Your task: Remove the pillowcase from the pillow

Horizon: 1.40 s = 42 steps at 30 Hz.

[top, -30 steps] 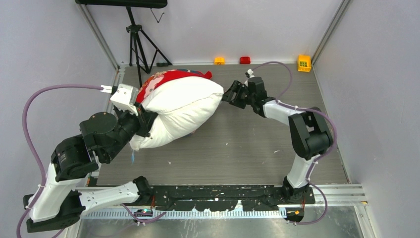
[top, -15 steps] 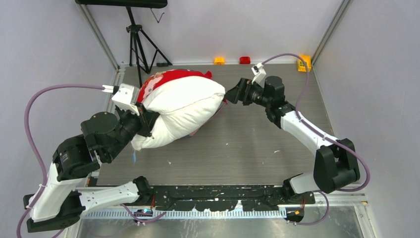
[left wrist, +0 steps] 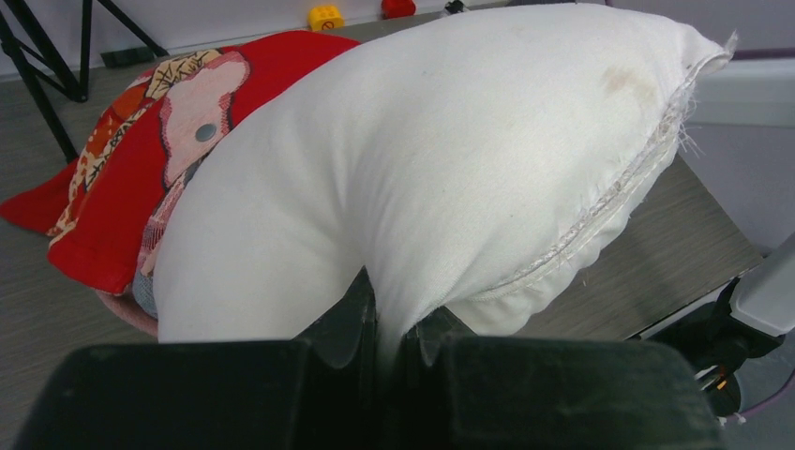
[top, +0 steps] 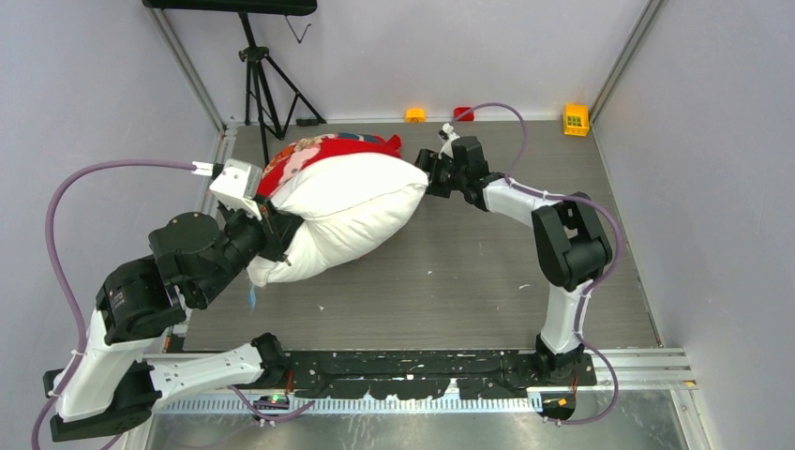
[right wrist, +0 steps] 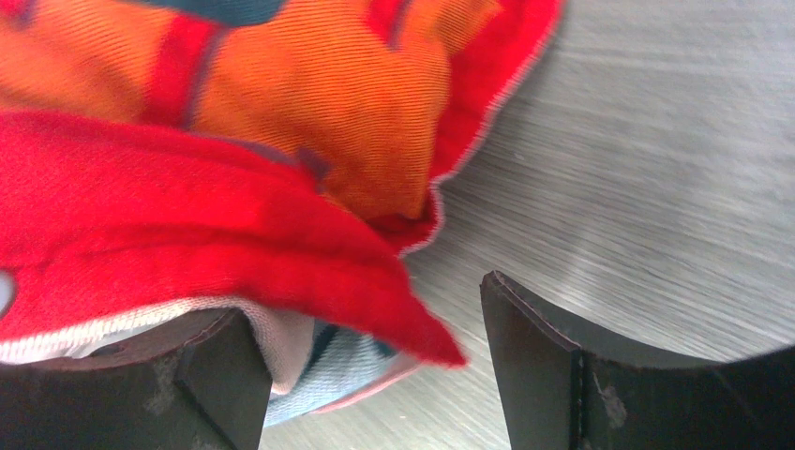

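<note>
- The left gripper (left wrist: 386,323) is clamping a fold of the white pillow (left wrist: 450,150). Its jaws are pressing almost together with the cloth pinched between them, anchoring the near-left end.
- The right gripper (right wrist: 375,366) is gaping wide and gripping nothing. A red corner of the pillowcase (right wrist: 187,216) is lying between its fingers (right wrist: 534,356), just above the table (right wrist: 656,141).
- By my reading, the step in hand is getting a grip on the cover at the pillow's far-right corner, so that it can be drawn off.
- The next move is calling for the right jaws to close on the red fabric alone, not on the white cushion beneath. A pull away from the left arm should follow while that arm is holding firm.
- The pillow is lying across the left-centre of the table with most of its surface bare. The pillowcase is bunching along its far side.
- Counting: one pillow, one pillowcase and two grippers are showing.
- Three toy blocks are sitting at the table's far edge: an orange block (top: 414,114), a red block (top: 463,113) and a yellow block (top: 575,117).
- One tripod (top: 258,84) is standing at the far left.
</note>
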{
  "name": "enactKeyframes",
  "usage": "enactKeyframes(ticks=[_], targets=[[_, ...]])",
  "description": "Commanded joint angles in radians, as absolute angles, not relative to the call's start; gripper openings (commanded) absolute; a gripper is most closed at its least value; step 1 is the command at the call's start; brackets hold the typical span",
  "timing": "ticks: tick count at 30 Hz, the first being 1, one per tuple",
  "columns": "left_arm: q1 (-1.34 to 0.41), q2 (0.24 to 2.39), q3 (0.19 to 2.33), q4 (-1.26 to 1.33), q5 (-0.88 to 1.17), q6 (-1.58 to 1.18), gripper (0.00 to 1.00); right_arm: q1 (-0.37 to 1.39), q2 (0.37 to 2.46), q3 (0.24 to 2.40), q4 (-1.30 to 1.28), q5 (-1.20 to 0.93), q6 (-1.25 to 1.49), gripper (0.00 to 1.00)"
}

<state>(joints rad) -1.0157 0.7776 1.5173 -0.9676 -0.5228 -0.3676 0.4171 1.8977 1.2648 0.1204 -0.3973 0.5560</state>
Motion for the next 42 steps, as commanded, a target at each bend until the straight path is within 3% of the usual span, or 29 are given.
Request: enactKeyframes(ticks=[1, 6, 12, 21, 31, 33, 36, 37, 39, 42], targets=[[-1.015, 0.711, 1.599, -0.770, -0.525, -0.420, 0.00, 0.346, 1.948, 1.271, 0.024, -0.300, 0.592, 0.78], [-1.015, 0.709, 1.583, -0.761, -0.532, -0.411, 0.00, 0.307, 1.884, 1.248, -0.039, -0.285, 0.590, 0.79], [-1.015, 0.771, 1.539, -0.728, -0.471, -0.405, 0.00, 0.290, 1.593, 1.107, 0.062, -0.301, 0.647, 0.87], [-1.014, 0.910, 1.456, -0.626, -0.355, -0.410, 0.00, 0.205, 1.365, 1.233, -0.465, 0.164, 0.706, 0.94], [-1.014, 1.122, 1.381, -0.493, -0.170, -0.482, 0.00, 0.102, 1.144, 1.193, -0.611, 0.210, 0.703, 0.98], [-1.014, 1.182, 1.369, -0.456, -0.085, -0.482, 0.12, 0.101, 1.086, 1.175, -0.609, 0.234, 0.693, 0.98], [-1.015, 1.313, 1.444, -0.532, 0.026, -0.450, 0.53, 0.103, 1.006, 1.150, -0.605, 0.291, 0.664, 0.98], [-1.015, 1.360, 1.496, -0.604, 0.037, -0.432, 0.61, 0.102, 0.989, 1.149, -0.612, 0.307, 0.654, 0.98], [-1.015, 1.449, 1.605, -0.748, 0.014, -0.395, 0.71, 0.102, 0.968, 1.151, -0.632, 0.306, 0.631, 0.98], [-1.015, 1.468, 1.708, -0.876, -0.059, -0.348, 0.80, 0.102, 0.968, 1.161, -0.650, 0.177, 0.600, 0.97]])
